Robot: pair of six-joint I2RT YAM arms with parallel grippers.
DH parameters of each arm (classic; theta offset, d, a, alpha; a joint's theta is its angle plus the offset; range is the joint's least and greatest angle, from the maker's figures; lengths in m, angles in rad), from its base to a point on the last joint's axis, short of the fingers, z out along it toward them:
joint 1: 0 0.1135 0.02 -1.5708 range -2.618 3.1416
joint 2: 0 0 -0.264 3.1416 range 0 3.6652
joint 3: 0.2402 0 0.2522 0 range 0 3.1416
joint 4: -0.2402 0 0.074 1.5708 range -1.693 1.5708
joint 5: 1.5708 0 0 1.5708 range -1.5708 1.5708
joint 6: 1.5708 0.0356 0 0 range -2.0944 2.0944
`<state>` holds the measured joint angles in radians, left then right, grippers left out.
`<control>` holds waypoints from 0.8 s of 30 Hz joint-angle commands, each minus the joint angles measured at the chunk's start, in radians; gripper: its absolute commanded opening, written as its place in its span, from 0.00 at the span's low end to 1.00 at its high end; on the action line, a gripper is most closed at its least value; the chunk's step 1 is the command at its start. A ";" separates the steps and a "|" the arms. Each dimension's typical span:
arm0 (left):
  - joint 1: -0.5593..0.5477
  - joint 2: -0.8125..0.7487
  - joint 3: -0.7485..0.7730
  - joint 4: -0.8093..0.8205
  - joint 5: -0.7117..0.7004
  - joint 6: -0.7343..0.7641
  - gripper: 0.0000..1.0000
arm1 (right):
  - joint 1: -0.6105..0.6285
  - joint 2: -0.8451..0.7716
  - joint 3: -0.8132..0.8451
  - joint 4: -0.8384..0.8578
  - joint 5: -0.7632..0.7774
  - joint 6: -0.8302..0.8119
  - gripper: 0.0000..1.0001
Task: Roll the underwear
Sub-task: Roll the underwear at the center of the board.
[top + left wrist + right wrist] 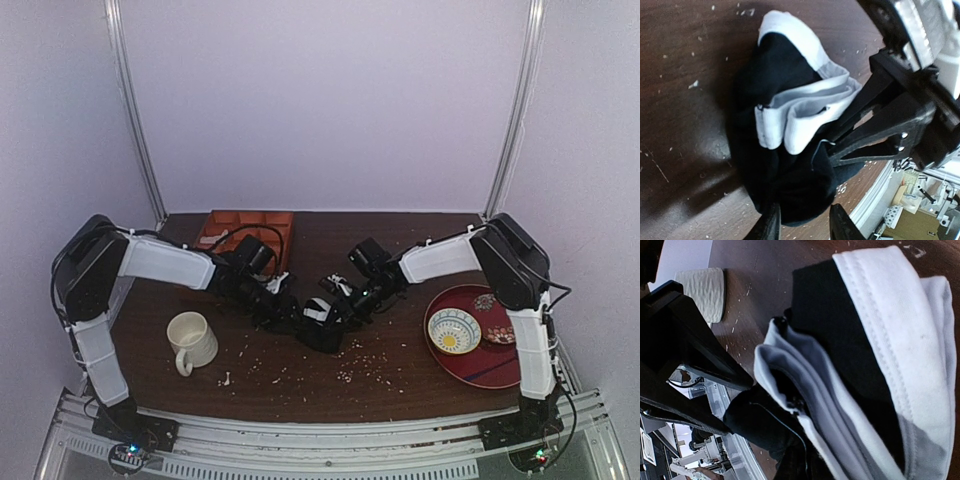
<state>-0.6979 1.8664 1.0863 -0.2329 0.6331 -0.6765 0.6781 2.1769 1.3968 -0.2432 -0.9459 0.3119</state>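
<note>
Underwear (322,322) lies bunched mid-table between both pincers, black fabric with folded white edging. Left gripper (802,220) stands with jaws apart, straddling the bundle's near end. Right gripper (352,298) is clamped together on the underwear from the opposite side. Left of the left gripper stands a cream mug (191,340); behind it, an orange compartment tray (250,228). Right of the right gripper, a red plate (450,362) holds a patterned bowl (454,330). Crumbs (350,372) litter the table (400,385).

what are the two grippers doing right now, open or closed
left gripper: part open, astride the edge of the black underwear.
right gripper: closed, pinching the underwear.
</note>
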 commanded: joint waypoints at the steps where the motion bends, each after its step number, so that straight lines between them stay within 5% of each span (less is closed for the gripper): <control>1: -0.012 -0.029 -0.028 0.075 0.000 0.067 0.46 | 0.017 0.041 0.033 -0.087 0.041 -0.034 0.00; 17: -0.037 0.011 -0.024 0.083 -0.029 0.165 0.46 | 0.037 0.052 0.090 -0.155 0.051 -0.064 0.00; 20: -0.037 0.021 -0.025 0.077 -0.038 0.167 0.36 | 0.041 0.052 0.093 -0.164 0.056 -0.069 0.00; 24: -0.038 0.030 -0.036 0.075 -0.046 0.131 0.03 | 0.049 0.051 0.106 -0.190 0.080 -0.095 0.00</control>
<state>-0.7284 1.8744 1.0454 -0.1734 0.6041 -0.5407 0.7071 2.2047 1.4834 -0.3645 -0.9203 0.2577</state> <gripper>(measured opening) 0.162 0.021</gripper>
